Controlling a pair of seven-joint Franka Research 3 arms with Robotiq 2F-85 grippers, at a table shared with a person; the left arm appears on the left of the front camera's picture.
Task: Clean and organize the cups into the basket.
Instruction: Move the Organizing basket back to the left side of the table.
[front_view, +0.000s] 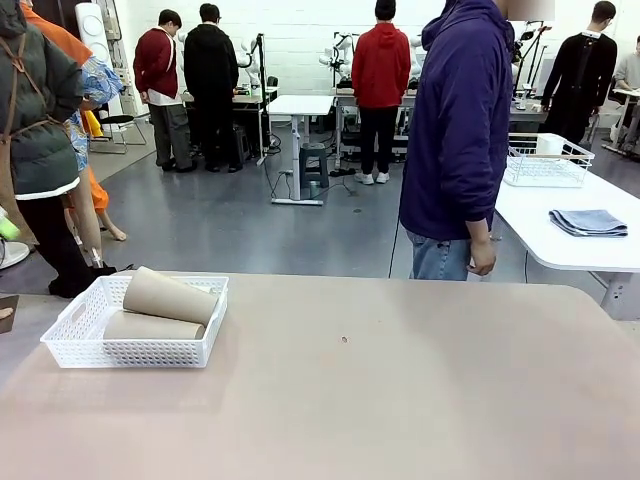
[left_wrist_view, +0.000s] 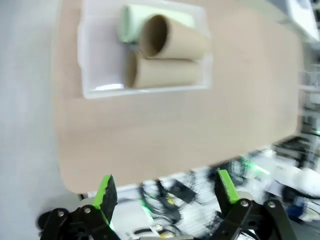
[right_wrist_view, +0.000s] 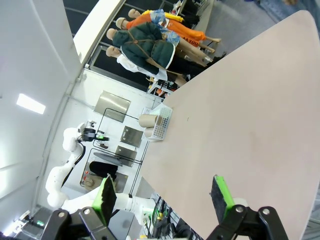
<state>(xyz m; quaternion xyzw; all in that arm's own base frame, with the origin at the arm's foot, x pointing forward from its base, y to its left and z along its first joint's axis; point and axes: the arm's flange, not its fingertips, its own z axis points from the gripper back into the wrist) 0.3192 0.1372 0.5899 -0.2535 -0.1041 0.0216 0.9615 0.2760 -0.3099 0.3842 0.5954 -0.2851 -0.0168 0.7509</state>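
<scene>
The white lattice basket (front_view: 70, 340) sits at the table's far left. Two tan-brown cups lie on their sides in it, one (front_view: 170, 296) stacked over the other (front_view: 150, 327). From above, the left wrist view shows the basket (left_wrist_view: 100, 55), the two tan cups (left_wrist_view: 172, 42) (left_wrist_view: 165, 72) and a pale mint green cup (left_wrist_view: 131, 22) behind them. My left gripper (left_wrist_view: 167, 192) hangs open well above the table's edge, away from the basket. My right gripper (right_wrist_view: 162, 192) is open too, high over the table, with the basket (right_wrist_view: 161, 125) far off.
A person in a purple hoodie (front_view: 460, 130) stands at the table's far side, hands down. Behind to the right is another white table (front_view: 560, 225) with a wire basket (front_view: 548, 160) and a folded grey cloth (front_view: 588, 221). The tan tabletop (front_view: 400, 390) is bare apart from the lattice basket and its cups.
</scene>
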